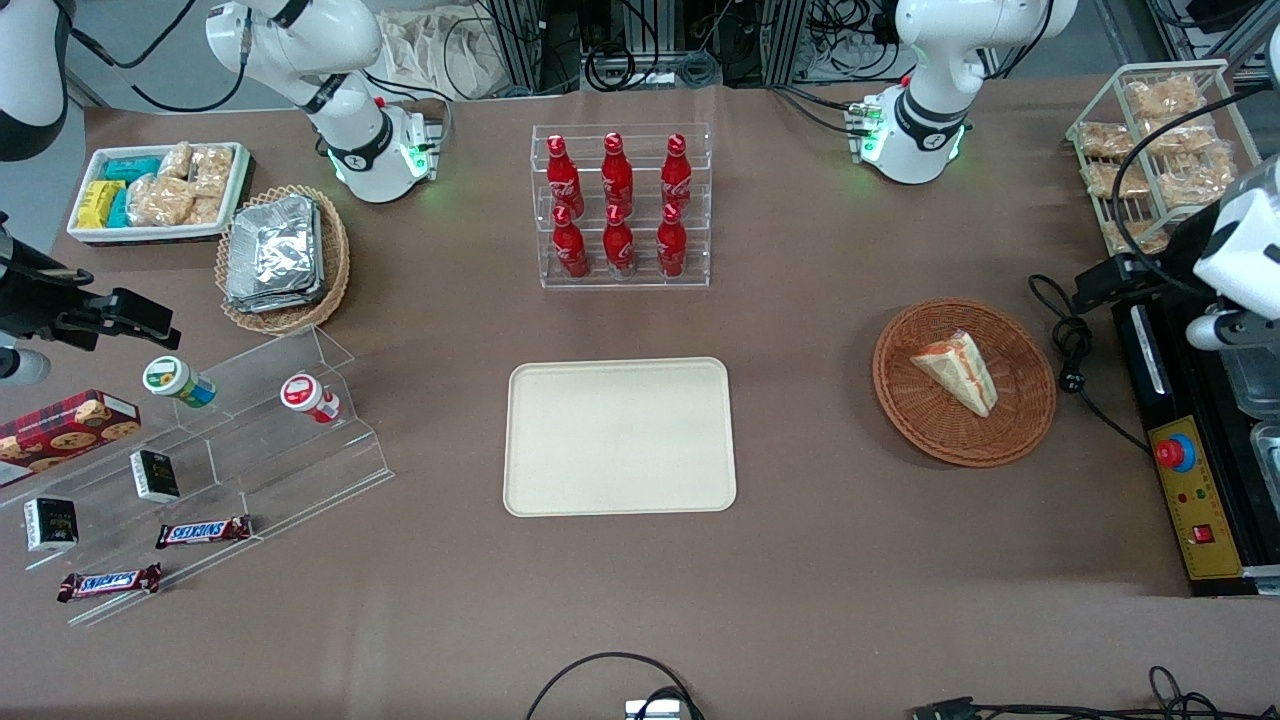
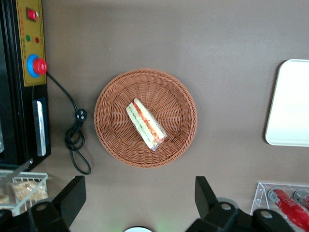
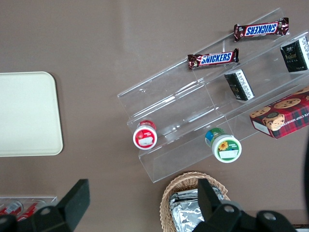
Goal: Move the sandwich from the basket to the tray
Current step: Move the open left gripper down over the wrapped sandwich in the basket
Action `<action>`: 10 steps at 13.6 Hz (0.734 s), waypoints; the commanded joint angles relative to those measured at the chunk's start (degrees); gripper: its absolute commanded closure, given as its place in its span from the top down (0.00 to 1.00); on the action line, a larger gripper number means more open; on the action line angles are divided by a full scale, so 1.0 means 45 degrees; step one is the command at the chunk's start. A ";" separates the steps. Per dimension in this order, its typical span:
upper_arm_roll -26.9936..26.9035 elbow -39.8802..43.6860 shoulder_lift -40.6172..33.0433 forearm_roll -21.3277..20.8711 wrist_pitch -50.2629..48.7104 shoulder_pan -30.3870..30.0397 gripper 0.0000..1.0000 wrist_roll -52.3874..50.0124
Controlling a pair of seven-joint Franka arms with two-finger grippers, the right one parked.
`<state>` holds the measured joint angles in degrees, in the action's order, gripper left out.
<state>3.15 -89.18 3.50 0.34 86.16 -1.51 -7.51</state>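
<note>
The sandwich (image 1: 958, 372) is a wrapped white-bread wedge with orange-red and green filling. It lies in the round reddish-brown basket (image 1: 905, 400) toward the working arm's end of the table. The plain cream tray (image 1: 618, 437) lies flat at the table's middle. My left gripper (image 1: 1100, 283) hangs high above the table, beside the basket and off toward the working arm's end. In the left wrist view the gripper (image 2: 139, 193) is open wide and empty, well above the sandwich (image 2: 145, 124), the basket (image 2: 111, 140) and the tray (image 2: 292, 104).
A black control box with a red button (image 1: 1190, 490) and a coiled cable (image 1: 1072, 350) lie beside the basket. A rack of red bottles (image 1: 620, 205) stands farther from the camera than the tray. A foil-pack basket (image 1: 283, 255) and an acrylic snack shelf (image 1: 250, 440) sit toward the parked arm's end.
</note>
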 commanded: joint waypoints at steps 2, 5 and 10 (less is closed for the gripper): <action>-0.0036 -0.2595 -0.0658 -0.0114 0.2114 0.0218 1.00 -0.1569; -0.0036 -0.5833 -0.1515 -0.0114 0.5020 0.0218 1.00 -0.2509; -0.0056 -0.8695 -0.1540 -0.0094 0.8134 0.0160 1.00 -0.3914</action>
<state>3.04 -124.01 -1.28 0.26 119.49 -1.03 -22.10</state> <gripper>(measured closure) 0.000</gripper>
